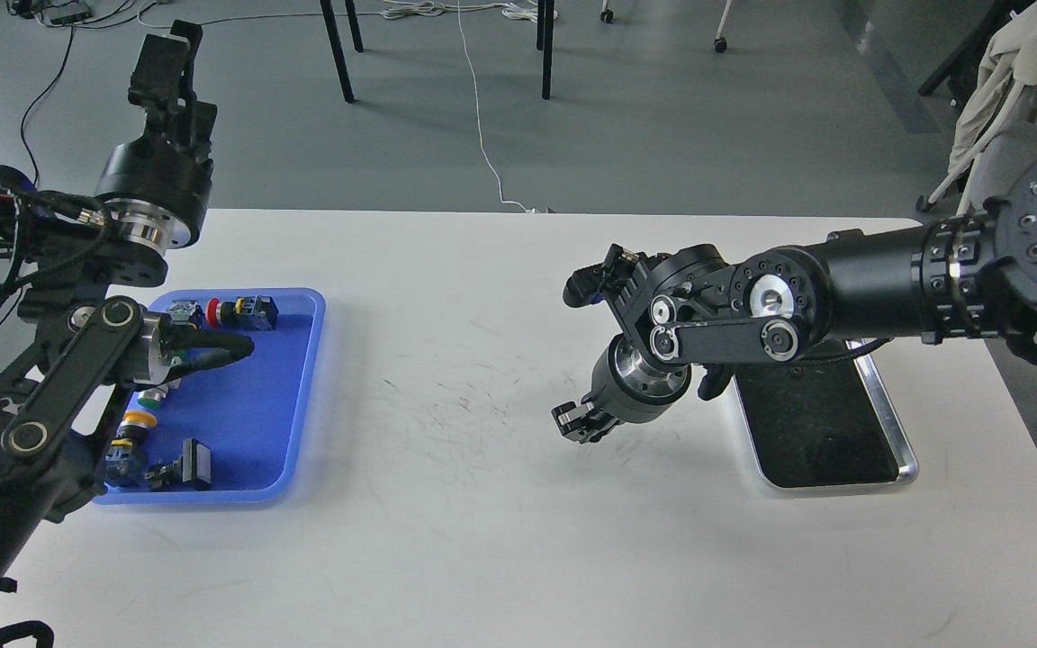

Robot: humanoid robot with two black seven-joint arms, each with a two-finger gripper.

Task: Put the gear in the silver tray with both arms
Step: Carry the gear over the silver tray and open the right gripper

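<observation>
The silver tray (883, 423) lies flat on the white counter (446, 504) at the right, its dark mirror-like base bare where it shows; the right arm (870, 279) crosses over its far end and hides that part. That arm comes in from the right edge and bends down at the wrist, so the right end effector (580, 423) hangs just left of the tray, low over the counter. It is dark and seen end-on, and its fingers are together.

Well apart, at the left of the counter, sits a blue tray (302, 396). In it lie small parts: a red-capped switch (244, 312) near the far rim, a yellow and green capped piece (136, 421) and a black block (187, 468) near the front. The left arm (59, 378) rises over this tray, with the left end effector (163, 63) held high above the counter, pointing roughly level toward the far side; its fingers cannot be told apart.
</observation>
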